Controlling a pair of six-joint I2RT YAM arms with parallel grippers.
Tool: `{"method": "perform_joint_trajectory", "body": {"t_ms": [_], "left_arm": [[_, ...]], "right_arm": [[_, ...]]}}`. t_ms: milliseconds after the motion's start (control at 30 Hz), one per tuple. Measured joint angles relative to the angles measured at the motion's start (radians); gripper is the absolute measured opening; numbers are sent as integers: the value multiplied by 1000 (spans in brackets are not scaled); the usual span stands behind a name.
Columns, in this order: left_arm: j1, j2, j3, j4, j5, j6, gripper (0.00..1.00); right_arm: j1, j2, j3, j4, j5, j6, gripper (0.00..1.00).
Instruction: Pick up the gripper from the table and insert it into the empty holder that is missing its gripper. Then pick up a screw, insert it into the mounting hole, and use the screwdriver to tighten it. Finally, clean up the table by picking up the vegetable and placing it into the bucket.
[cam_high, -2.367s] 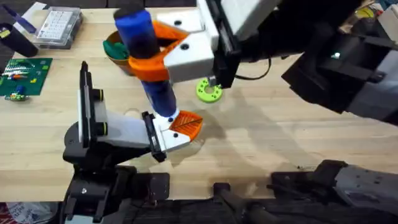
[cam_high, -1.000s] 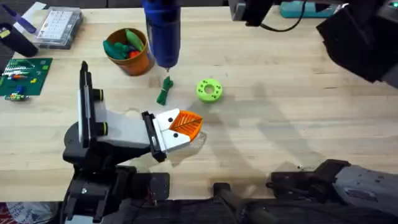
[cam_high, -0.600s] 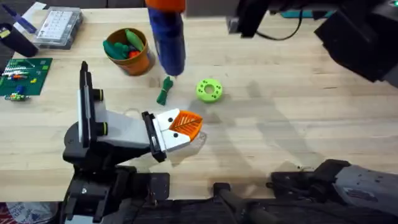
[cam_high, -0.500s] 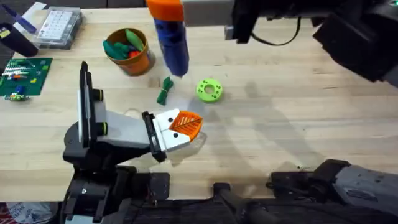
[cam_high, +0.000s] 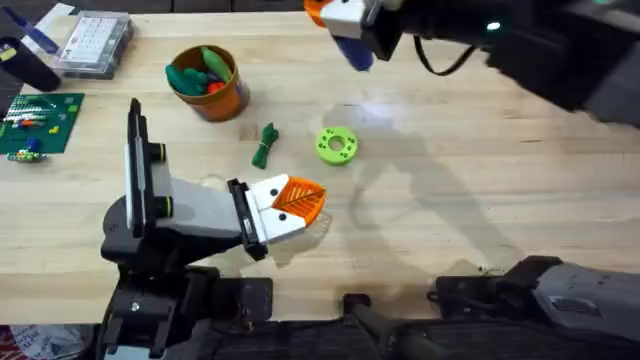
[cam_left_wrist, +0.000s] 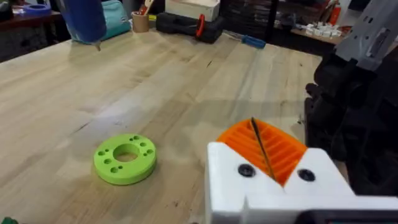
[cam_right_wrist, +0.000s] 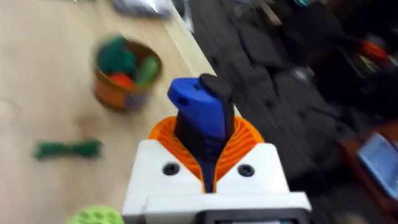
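— Where's the screwdriver (cam_right_wrist: 200, 118) right now?

— Up in the right gripper (cam_right_wrist: 207, 163). Its orange ribbed pads are clamped on the blue barrel, and the black end cap pokes out past them. From above, that gripper (cam_high: 342, 18) is high over the far edge of the table (cam_high: 480, 170), well beyond the lime-green disc (cam_high: 337, 144), with the blue end (cam_high: 355, 52) hanging below it.

— And the disc, what's around it?

— The vegetable (cam_high: 265, 146), that little dark green bean piece, lies flat just beside the disc, on the side toward the bucket (cam_high: 205, 82). The orange bucket stands upright a little farther off that way, with green and red toy pieces already inside.

— What about the orange gripper piece?

— The gripper (cam_high: 299, 200) sits in the white holder (cam_high: 270, 222), on the near side of the disc, toward the arm bases. Its pointed ribbed tip aims roughly at the disc but stays apart from it.

— So the left gripper is holding something?

— No, the left gripper (cam_left_wrist: 264, 155) has its two pads pressed together, only a thin dark seam between them, nothing in there. It rests low over the wood, with the disc (cam_left_wrist: 125, 159) near in front of it.

— Anything else on the table?

— Past the bucket from the disc, at the far corner, a clear parts box (cam_high: 95, 42), and nearer along that edge a green circuit board (cam_high: 38, 122).
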Motion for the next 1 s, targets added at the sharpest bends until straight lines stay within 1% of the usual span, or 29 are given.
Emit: {"method": "perform_joint_trajectory", "body": {"t_ms": [233,367,500,733,1000], "left_arm": [[0,0,0,0,0,0,9],[0,0,0,0,0,0,9],[0,0,0,0,0,0,9],[0,0,0,0,0,0,9],[0,0,0,0,0,0,9]], "right_arm": [[-2,159,0,0,237,-249,45],[-7,251,0,8,328,-375,44],[-26,327,0,29,362,-442,44],[-73,453,0,131,387,-509,45],[-75,565,4,153,399,-584,44]]}}
